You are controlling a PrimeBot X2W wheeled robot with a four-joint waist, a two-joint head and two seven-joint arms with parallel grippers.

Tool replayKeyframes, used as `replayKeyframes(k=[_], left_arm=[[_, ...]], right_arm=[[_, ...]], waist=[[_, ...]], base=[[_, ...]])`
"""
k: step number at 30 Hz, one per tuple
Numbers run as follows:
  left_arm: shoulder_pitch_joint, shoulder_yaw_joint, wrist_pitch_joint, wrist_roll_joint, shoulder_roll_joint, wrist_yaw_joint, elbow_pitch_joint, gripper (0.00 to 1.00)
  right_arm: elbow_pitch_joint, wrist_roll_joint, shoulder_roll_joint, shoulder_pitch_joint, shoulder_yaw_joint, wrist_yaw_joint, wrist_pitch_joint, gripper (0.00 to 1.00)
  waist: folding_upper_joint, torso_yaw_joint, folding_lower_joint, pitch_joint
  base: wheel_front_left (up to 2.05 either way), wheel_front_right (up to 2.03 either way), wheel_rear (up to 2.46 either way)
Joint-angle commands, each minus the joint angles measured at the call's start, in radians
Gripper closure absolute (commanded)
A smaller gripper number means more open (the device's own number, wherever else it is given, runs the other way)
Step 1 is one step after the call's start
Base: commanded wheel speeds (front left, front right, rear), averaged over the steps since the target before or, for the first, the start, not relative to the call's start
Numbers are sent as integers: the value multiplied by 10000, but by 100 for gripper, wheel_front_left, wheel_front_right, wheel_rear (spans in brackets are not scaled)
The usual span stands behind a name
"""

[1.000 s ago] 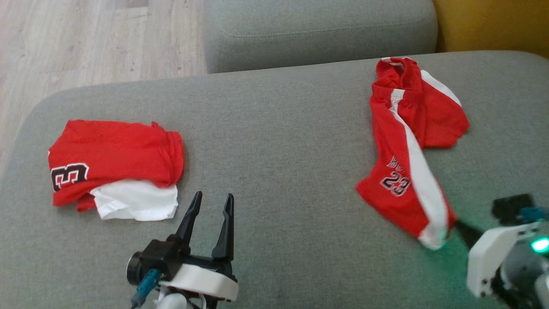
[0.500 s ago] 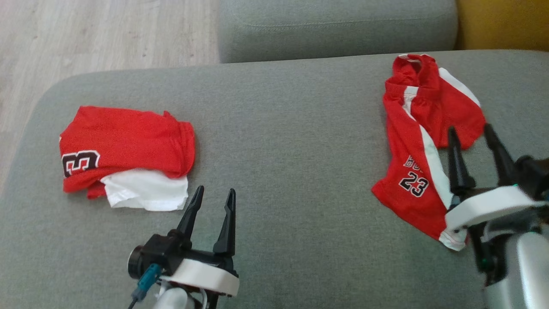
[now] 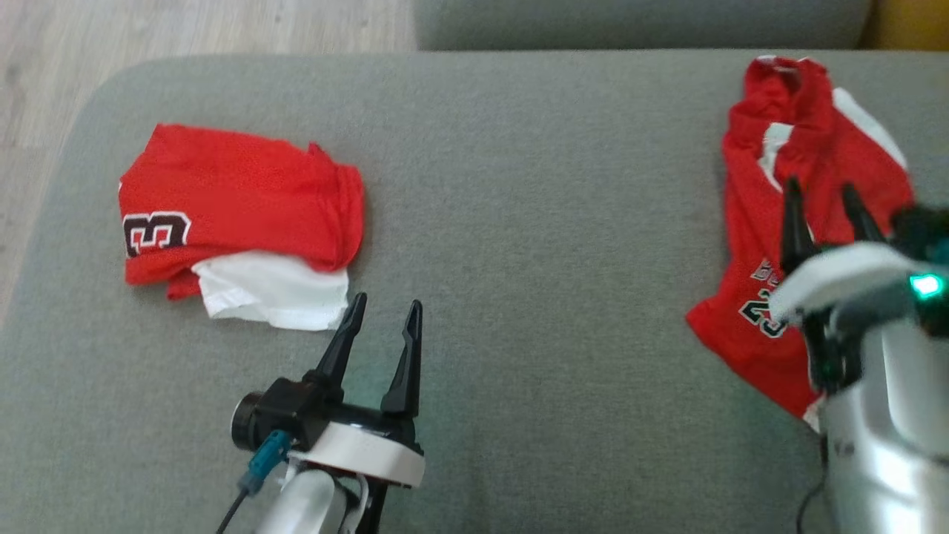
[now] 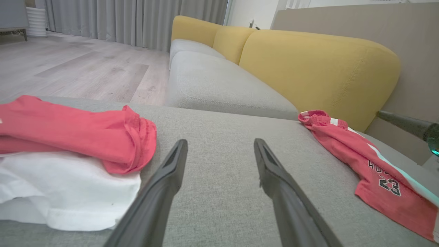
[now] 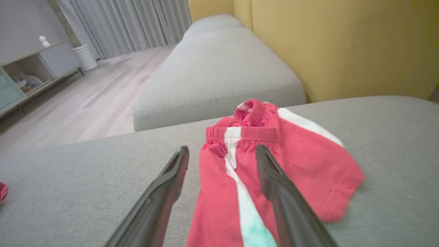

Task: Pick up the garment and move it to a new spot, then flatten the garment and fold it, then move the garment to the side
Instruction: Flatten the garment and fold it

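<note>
Where the red shorts (image 3: 749, 245) (image 4: 346, 142) (image 5: 301, 171) lie, at the right end of the grey seat cushion (image 3: 534, 222), their long axis runs from far to near. The elastic waistband points away from the robot and the printed leg points back toward it, leaning slightly left. A white side stripe (image 5: 236, 185) follows that axis, and the number 23 sits near the closer end. A second leg spreads out to the right, so the cloth is rumpled rather than flat.

The right gripper (image 3: 819, 189) (image 5: 222, 149) is over the middle of the shorts with its fingers spread wide and nothing between them. They point at the waistband, one finger on either side of the stripe. Whether the tips touch the cloth cannot be told.

The waistband reaches the cushion's far edge, close to a second grey cushion (image 5: 219, 68) and the yellow backrest (image 5: 343, 44).

Left of the shorts a broad bare stretch of seat runs across to a folded red jersey (image 3: 237, 200), which lies on a white cloth (image 3: 274, 297) near the cushion's left edge. Beyond that edge is wood floor (image 3: 222, 22).

The left gripper (image 3: 388, 300) (image 4: 220, 142) is over the near part of that bare stretch, just beside the white cloth's corner. Its fingers are fully parted and hold nothing.
</note>
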Motion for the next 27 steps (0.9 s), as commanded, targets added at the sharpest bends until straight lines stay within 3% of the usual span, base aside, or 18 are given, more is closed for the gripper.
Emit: replayKeyframes(k=[1,9,13,14,15,16,22,27], left_arm=[[-452,160,-95,37,-14,-11,-218,0],[-705,-187,-95,-118,-15,61,-130,0],[-733,-212,-95,-127,-15,59,-58,0],[-738,-213,-95,-126,-15,56,-46,0],[-744,-213,-95,-128,-15,54,-34,0],[-751,-211,-95,-132,-15,52,-18,0],[-758,-159,-95,-136,-15,76,87,0],[-660,-108,-95,-148,-15,102,93,0]], right_arm=[[274,-265,-38,-756,44,73,303,0],[2820,-2096,-37,-2310,-1634,73,654,0],[3868,-2282,-37,-2790,-2113,73,378,0],[4128,-2256,-37,-2898,-2099,73,280,28],[4359,-2190,-36,-3013,-2055,73,130,83],[4533,-2137,-36,-3123,-1989,73,-85,100],[4718,-2599,-90,-3505,-2366,73,-1240,100],[4376,-3407,-549,-4020,-3153,73,-2027,100]], waist=[[0,248,-2,279],[0,624,-2,602],[0,691,-2,663],[0,701,-2,666],[0,707,-2,663],[0,709,-2,654],[0,668,-2,478],[0,642,-2,182]], base=[[0,0,0],[0,0,0],[0,0,0],[0,0,0],[0,0,0],[0,0,0],[0,0,0],[0,0,0]])
